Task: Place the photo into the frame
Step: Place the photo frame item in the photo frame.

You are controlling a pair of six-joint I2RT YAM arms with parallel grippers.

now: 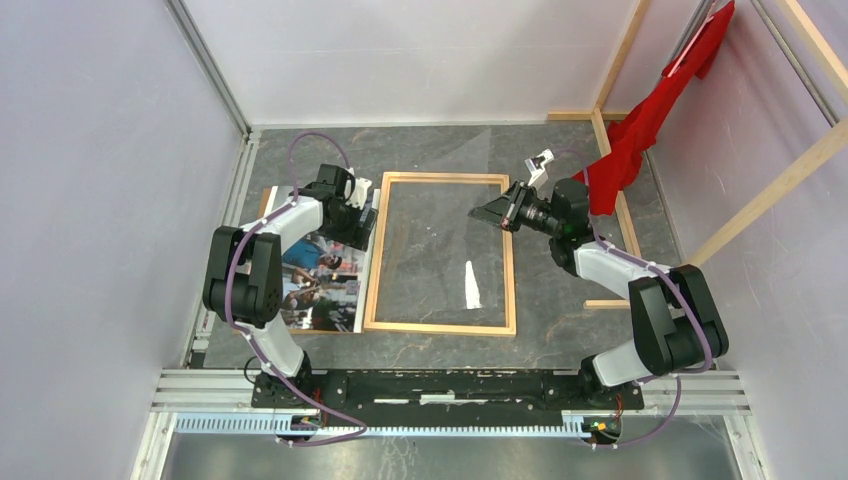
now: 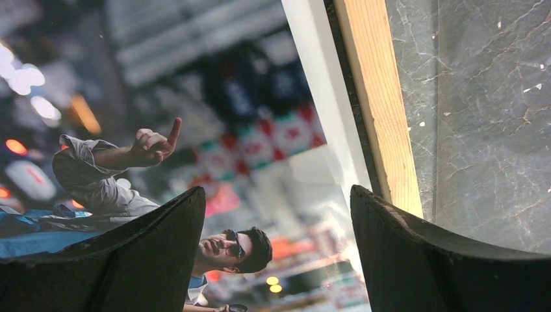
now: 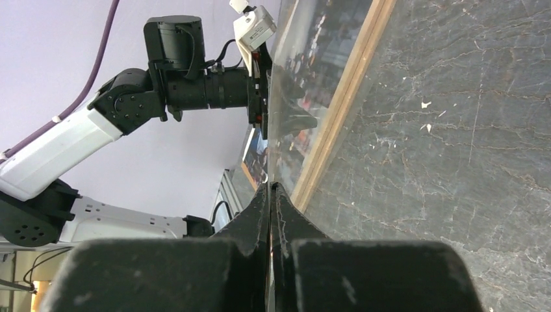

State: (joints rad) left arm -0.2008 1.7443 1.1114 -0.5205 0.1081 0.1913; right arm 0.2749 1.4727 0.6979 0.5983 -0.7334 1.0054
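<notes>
The photo point(image 1: 318, 285), a dark colourful street scene with people, lies flat on the table left of the frame point(image 1: 372, 262). In the left wrist view the photo point(image 2: 214, 123) fills the left and middle of the picture, its white border beside the frame's left rail point(image 2: 378, 110). My left gripper point(image 1: 358, 216) hovers open over the photo's right edge, its fingers point(image 2: 136, 260) apart with nothing between them. My right gripper point(image 1: 498, 212) is over the frame's upper right, shut on the edge of a clear pane point(image 3: 305, 78) that stands tilted up from the frame point(image 3: 344, 110).
A red cloth point(image 1: 650, 120) hangs on wooden rack beams point(image 1: 612, 90) at the back right. A brown board edge point(image 1: 267, 200) shows at the photo's far left corner. White walls close in both sides. An aluminium rail point(image 1: 450, 385) carries the arm bases.
</notes>
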